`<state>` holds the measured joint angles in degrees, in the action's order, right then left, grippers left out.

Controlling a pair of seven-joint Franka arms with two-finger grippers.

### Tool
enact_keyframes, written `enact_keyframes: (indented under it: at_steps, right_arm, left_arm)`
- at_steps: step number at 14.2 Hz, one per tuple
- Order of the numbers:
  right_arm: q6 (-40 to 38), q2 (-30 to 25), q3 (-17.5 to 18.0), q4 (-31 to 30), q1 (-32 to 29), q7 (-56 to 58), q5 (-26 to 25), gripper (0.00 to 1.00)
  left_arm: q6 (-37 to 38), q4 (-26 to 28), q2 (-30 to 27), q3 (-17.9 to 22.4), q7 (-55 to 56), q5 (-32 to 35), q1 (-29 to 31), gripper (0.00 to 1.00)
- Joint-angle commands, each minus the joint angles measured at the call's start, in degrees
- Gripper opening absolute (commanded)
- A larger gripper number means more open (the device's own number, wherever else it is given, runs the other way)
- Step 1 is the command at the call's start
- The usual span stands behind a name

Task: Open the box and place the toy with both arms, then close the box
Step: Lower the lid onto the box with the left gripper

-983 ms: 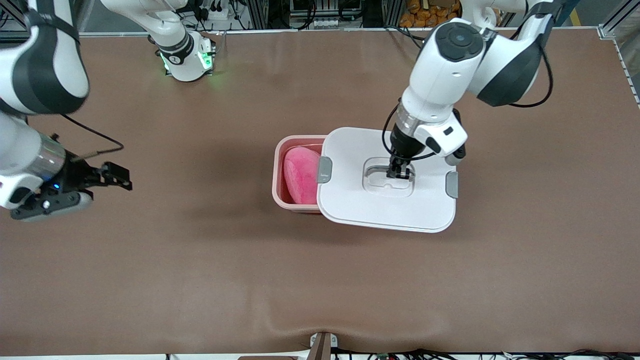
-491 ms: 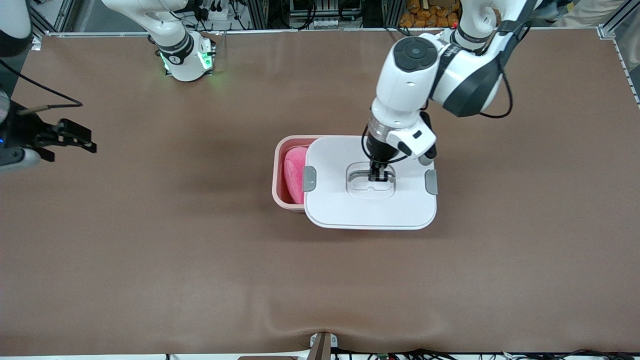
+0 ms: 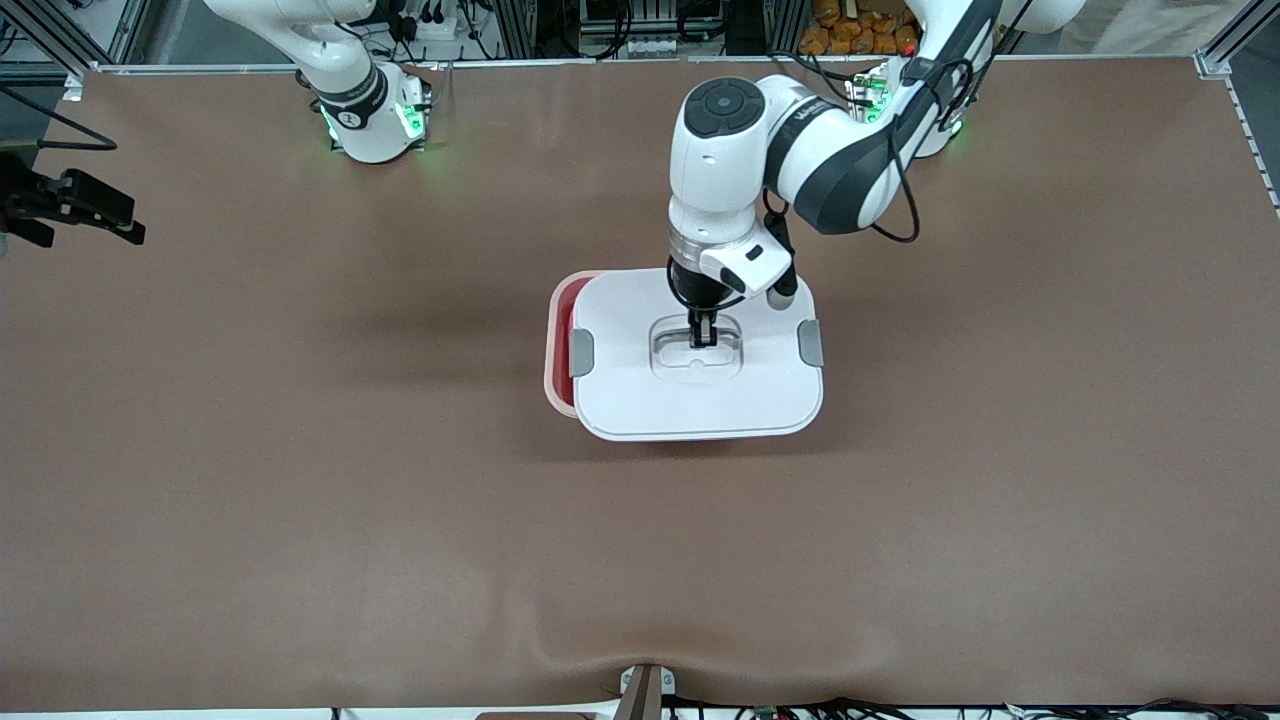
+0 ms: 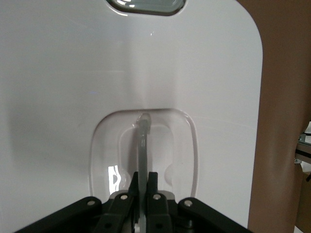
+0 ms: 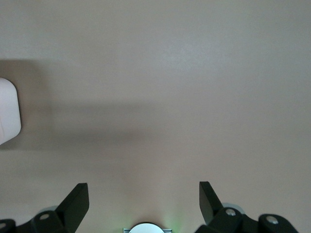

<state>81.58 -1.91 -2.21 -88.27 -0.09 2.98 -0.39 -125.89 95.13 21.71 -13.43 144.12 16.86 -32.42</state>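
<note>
A wide brown table (image 3: 300,480) fills the scene, with two white robot arms based along its upper edge. At the table's middle sits a rounded-rectangular translucent pink plastic box (image 3: 556,350), only a narrow strip of it showing on the side toward the right arm's end. A white plastic lid (image 3: 700,400) with two grey side clips (image 3: 582,352) is held over the box, covering almost all of it and sitting slightly off-centre. The left gripper (image 3: 703,338) reaches straight down onto the lid, its fingers pinched tightly together on the clear recessed handle (image 4: 142,141) at the lid's centre. The right gripper (image 5: 144,206) waits over bare table at the right arm's end, its fingers spread wide apart and holding nothing. The pink plush toy cannot be seen under the lid.
</note>
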Motion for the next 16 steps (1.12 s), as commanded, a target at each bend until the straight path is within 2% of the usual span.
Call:
enact_keyframes:
  at_steps: [1, 16]
  right_arm:
    - [0.0, -1.5, -1.1, -1.5, 1.1, -1.3, -0.5, 1.0]
    - [1.0, -0.8, -1.1, -0.4, -0.7, -2.4, 4.1, 1.0]
  left_arm:
    - [-2.0, -0.4, 1.2, 0.2, 4.9, 2.5, -1.2, 0.0]
    - [-4.7, 1.2, 3.8, 0.2, 6.1, 4.6, -4.3, 0.0]
